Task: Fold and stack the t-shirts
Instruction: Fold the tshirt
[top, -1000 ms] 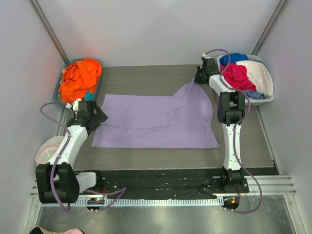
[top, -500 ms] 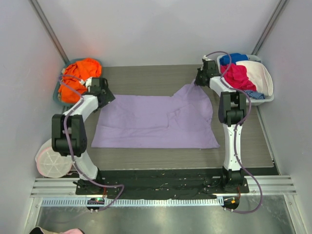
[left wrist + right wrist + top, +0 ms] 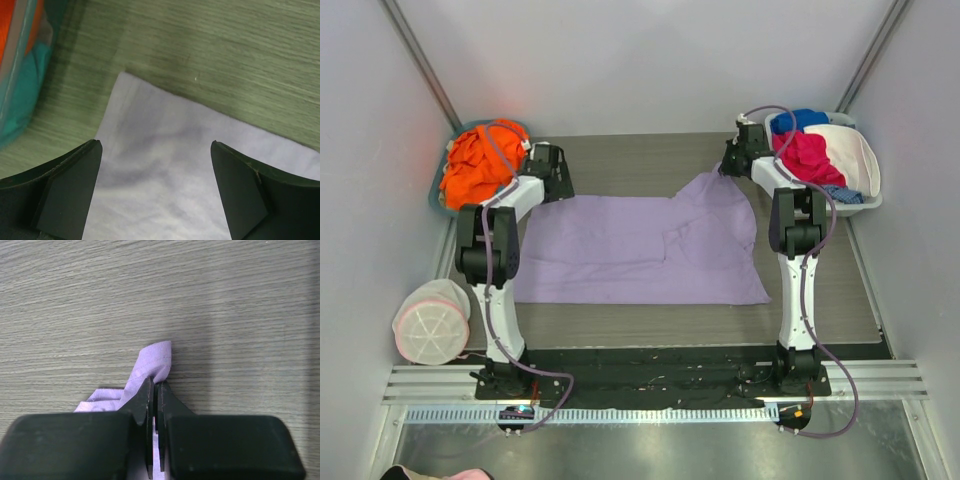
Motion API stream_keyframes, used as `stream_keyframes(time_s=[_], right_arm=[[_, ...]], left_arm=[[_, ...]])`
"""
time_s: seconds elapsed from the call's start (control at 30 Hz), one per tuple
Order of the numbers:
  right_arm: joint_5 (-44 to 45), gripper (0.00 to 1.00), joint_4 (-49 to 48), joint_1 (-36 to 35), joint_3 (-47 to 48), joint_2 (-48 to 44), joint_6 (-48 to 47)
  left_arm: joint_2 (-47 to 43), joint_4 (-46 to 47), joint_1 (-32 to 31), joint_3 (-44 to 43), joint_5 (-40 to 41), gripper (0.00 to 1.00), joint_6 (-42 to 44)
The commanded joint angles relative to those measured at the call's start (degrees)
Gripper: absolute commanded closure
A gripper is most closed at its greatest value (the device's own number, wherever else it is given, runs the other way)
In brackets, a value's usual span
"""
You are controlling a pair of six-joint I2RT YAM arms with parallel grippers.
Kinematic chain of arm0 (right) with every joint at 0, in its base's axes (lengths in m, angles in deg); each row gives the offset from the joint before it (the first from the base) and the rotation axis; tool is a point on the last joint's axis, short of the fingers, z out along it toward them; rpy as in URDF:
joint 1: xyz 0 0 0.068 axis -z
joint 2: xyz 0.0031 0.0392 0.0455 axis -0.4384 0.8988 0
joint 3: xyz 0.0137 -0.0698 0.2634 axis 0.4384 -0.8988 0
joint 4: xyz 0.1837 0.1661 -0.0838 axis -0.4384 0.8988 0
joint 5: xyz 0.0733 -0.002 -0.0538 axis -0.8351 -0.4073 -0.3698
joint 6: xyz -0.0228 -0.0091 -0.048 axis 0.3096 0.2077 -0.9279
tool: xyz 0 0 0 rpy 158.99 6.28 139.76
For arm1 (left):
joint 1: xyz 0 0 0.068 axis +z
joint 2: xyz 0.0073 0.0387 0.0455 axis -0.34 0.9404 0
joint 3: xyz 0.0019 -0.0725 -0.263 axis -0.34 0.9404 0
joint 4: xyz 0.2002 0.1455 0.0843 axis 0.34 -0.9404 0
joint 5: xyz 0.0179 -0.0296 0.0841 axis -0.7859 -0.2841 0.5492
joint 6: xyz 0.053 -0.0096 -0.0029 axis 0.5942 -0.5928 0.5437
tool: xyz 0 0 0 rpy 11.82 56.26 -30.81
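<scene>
Tightly pinched: lavender t-shirt [image 3: 640, 245] corner, far-right.

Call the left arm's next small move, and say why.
Probably lower the left gripper and close it on the shirt corner beneath it. Its jaws stand open over the far-left corner, which lies flat on the table. The right gripper is shut on the far-right corner, so a matching grip would likely let both arms fold together.

A grey wood-grain table [image 3: 630, 160] fills the middle, with a teal bin [image 3: 435, 203] at 10 o'clock and a white basket [image 3: 865, 206] at 2 o'clock. A round white pink-rimmed pouch [image 3: 430, 322] lies at 8 o'clock, and a metal rail [image 3: 650, 412] runs along 6 o'clock.
</scene>
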Motion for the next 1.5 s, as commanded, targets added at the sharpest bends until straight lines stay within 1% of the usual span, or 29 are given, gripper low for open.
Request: stream_keyframes(time_s=[0.0, 0.1, 0.27, 0.4, 0.63, 0.77, 1.0, 1.13, 1.2, 1.23, 1.37, 1.47], right_arm=[[-1.5, 0.99, -0.3, 0.4, 0.1, -2.6, 0.3], [-1.8, 0.99, -0.4, 0.4, 0.0, -2.4, 0.5], [-2.2, 0.99, -0.4, 0.7, -0.2, -2.1, 0.7], [-2.4, 0.99, -0.4, 1.0, 0.0, -1.9, 0.9], [-2.7, 0.99, -0.4, 1.1, 0.0, -1.3, 1.0], [-2.7, 0.99, -0.3, 1.2, -0.2, -1.3, 1.0], [-2.8, 0.99, -0.3, 1.6, -0.2, -1.4, 1.0], [-2.8, 0.99, -0.3, 1.6, -0.2, -1.3, 1.1], [-2.8, 0.99, -0.2, 1.7, -0.2, -1.2, 1.1], [-2.8, 0.99, -0.2, 1.8, -0.2, -1.2, 1.2], [-2.8, 0.99, -0.2, 1.7, -0.3, -1.0, 1.2], [-2.9, 0.99, -0.1, 1.8, -0.3, -1.0, 1.4]], left_arm=[[2.0, 1.2, 0.3, -5.4, 2.8, 0.04, 8.4], [2.9, 1.9, 0.4, -7.3, 2.8, 0.03, 10.9], [4.8, 2.6, 2.2, -8.7, 1.3, 0.03, 11.0], [5.7, 2.7, 3.4, -8.6, -0.5, 0.08, 11.0], [7.2, 3.4, 4.8, -8.1, -3.7, 0.12, 10.5], [10.1, 2.0, 5.1, -10.8, -5.9, 0.22, 10.2], [12.9, 0.6, 6.0, -13.3, -7.3, 0.25, 9.8], [14.1, 0.4, 6.9, -13.9, -7.7, 0.31, 9.5], [14.5, -0.3, 7.1, -14.1, -8.6, 0.37, 8.8], [14.5, -0.5, 7.1, -14.1, -8.7, 0.43, 8.7], [13.2, 0.1, 7.1, -12.4, -8.4, 0.52, 8.9], [12.1, 0.1, 7.1, -10.9, -8.0, 0.56, 8.9]])
